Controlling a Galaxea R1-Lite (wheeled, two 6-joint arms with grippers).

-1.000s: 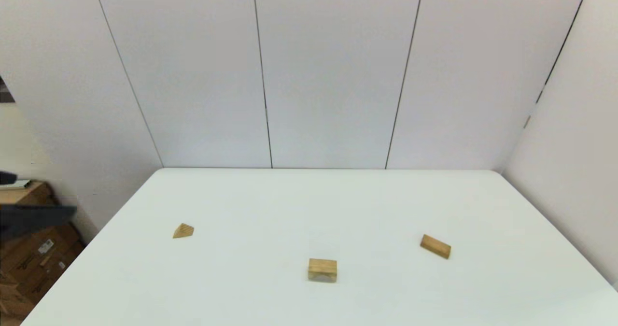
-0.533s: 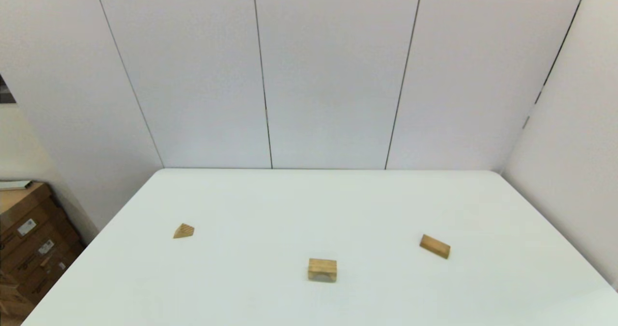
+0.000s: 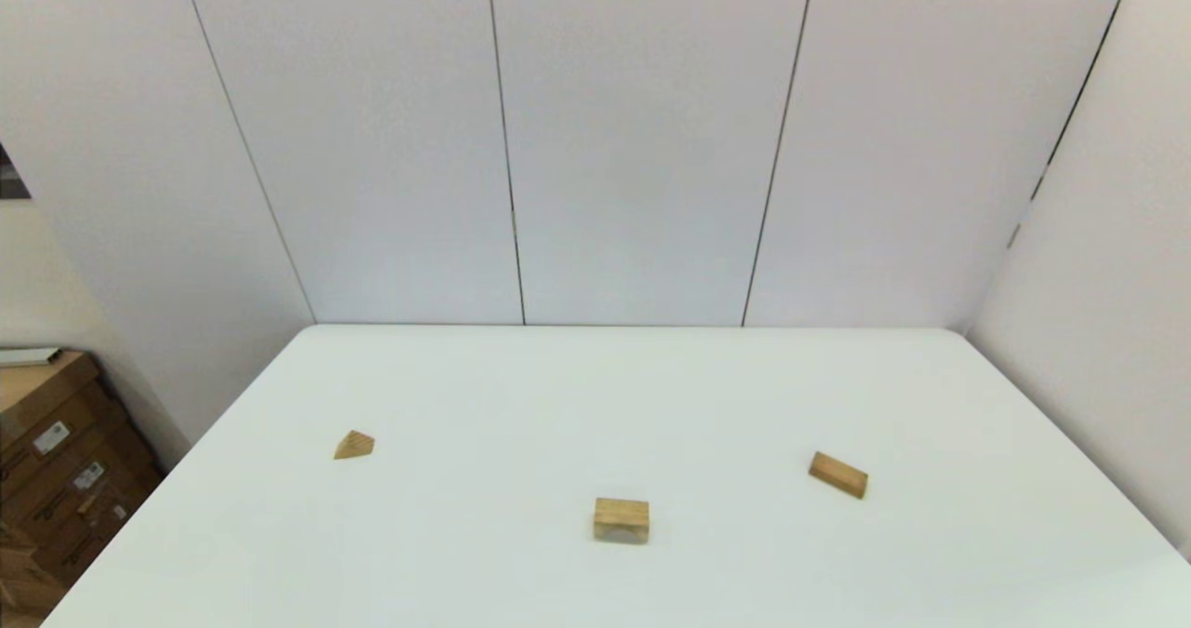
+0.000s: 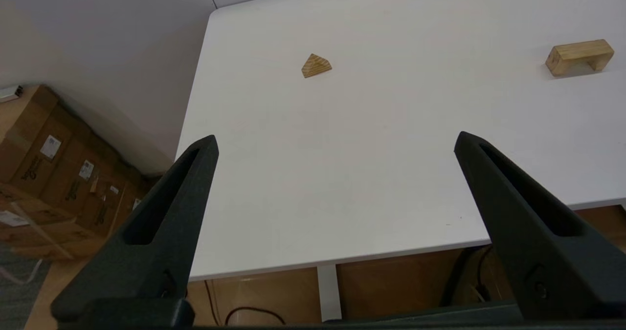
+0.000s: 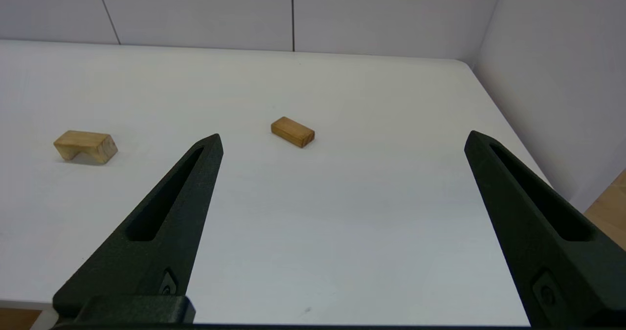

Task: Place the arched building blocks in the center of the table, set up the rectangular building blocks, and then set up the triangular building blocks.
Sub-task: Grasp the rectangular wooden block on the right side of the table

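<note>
The arched block stands on its two legs near the front middle of the white table; it also shows in both wrist views. The rectangular slab lies flat to the right. The small triangular wedge lies to the left. Neither arm shows in the head view. My left gripper hangs open off the table's front left edge, nothing between its fingers. My right gripper is open over the front right of the table, also holding nothing.
Cardboard boxes are stacked on the floor left of the table. White wall panels close off the back and right sides. The table's front edge lies just beyond my left fingers.
A dark shape at the left edge of the head view, seen one second ago, has gone out of sight. The three blocks have not moved.
</note>
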